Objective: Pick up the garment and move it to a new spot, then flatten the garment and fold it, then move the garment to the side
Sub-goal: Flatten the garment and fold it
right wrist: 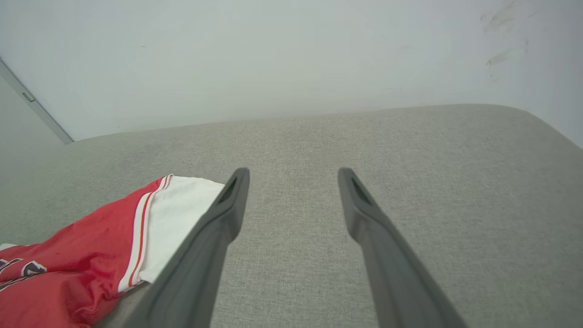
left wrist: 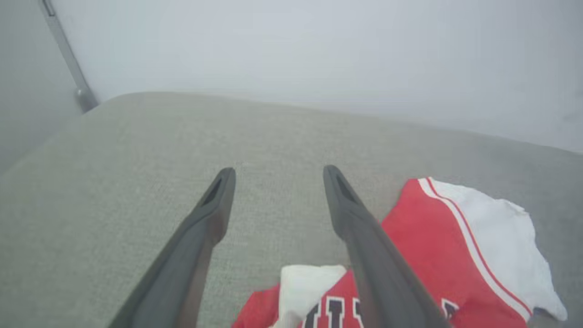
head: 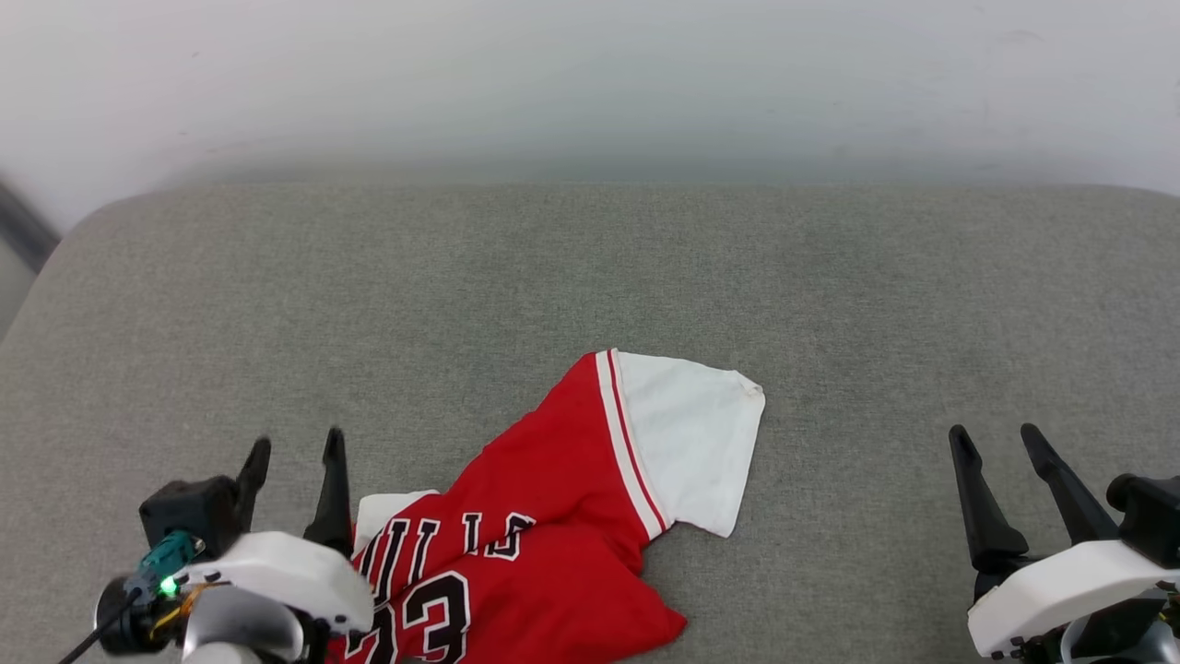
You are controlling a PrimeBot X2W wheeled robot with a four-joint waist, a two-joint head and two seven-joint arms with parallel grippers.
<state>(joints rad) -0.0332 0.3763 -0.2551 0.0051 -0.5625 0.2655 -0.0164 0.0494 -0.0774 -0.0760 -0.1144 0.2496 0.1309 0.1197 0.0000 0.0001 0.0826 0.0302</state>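
Grey cushion (head: 590, 277) bears the garment (head: 553, 516) (lower part cut off).

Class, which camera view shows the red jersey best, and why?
The head view: it shows the jersey from above with its red body, spread white sleeve, lettering and number 23, though cropped below. The left wrist view gives sleeve and some lettering, partly behind a finger. The right wrist view catches the sleeve and crumpled red cloth.

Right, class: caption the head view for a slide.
Crumpled red jersey on grey cushion, open left hand at its edge, open right hand apart.
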